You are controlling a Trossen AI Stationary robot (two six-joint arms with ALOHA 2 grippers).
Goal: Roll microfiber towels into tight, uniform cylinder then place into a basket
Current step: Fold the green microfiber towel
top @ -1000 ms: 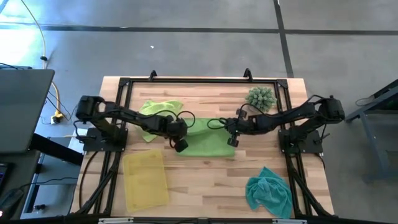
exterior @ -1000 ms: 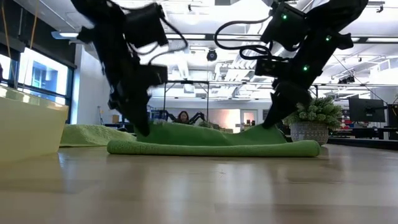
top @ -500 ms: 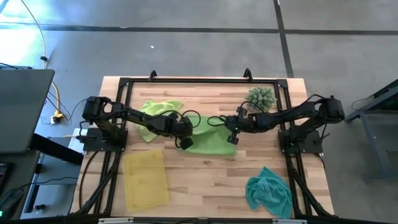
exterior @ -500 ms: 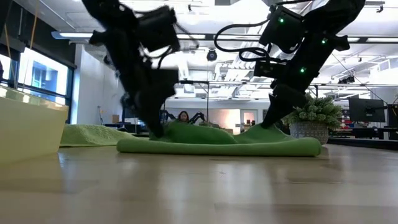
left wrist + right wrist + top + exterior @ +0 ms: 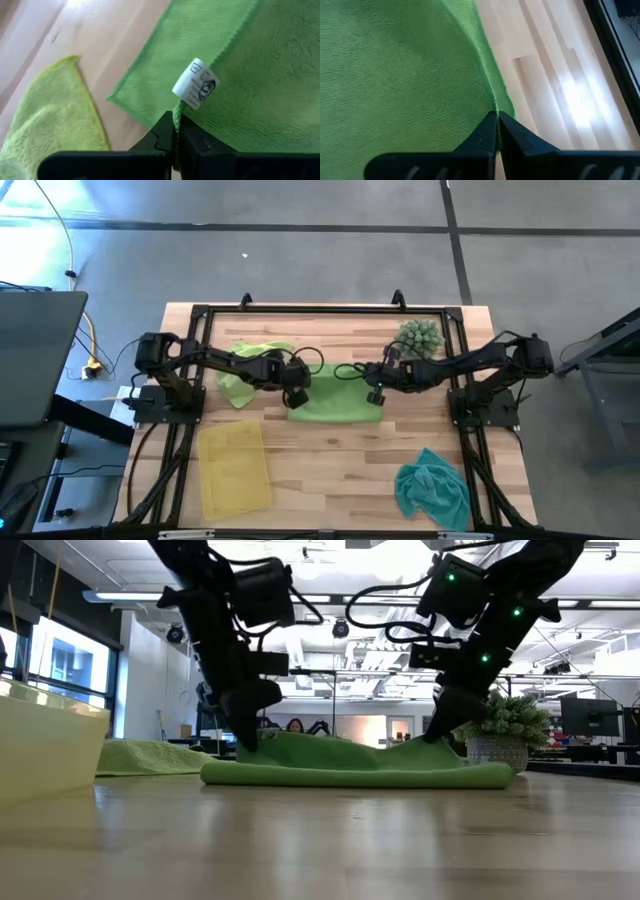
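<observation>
A lime green towel [image 5: 338, 402] lies folded at the table's middle, its rounded near fold [image 5: 360, 776] on the wood. My left gripper [image 5: 296, 394] is shut on its left side and my right gripper [image 5: 375, 392] on its right side. A white label [image 5: 196, 84] shows beside the left fingers. A second lime green towel [image 5: 243, 363] lies crumpled under my left arm. The teal towel [image 5: 432, 488] lies bunched at the near right. The yellow basket [image 5: 235, 470] stands at the near left. My left gripper pinches the towel's hemmed edge [image 5: 175, 111] just below the white label, between its two shut fingers, slanting down from the table's left. The cloth rises in a hump to the fingers [image 5: 250, 735]; the rest lies on the table. My right gripper pinches the towel's hemmed right edge [image 5: 493, 106] between its two shut fingers, slanting down from the table's right. The cloth climbs to the fingers [image 5: 437, 732], while the layer below stays on the table.
A spiky green plant [image 5: 420, 337] in a pot stands at the far right, close behind my right arm. A dark frame [image 5: 300, 308] runs round the table's far edge and sides. Bare wood lies between the basket and the teal towel.
My left gripper has gone toward the table's far edge and a little to the right, staying shut. The towel's left side has come along with it: its near fold has slid away from the near edge and its left end has drawn inward.
</observation>
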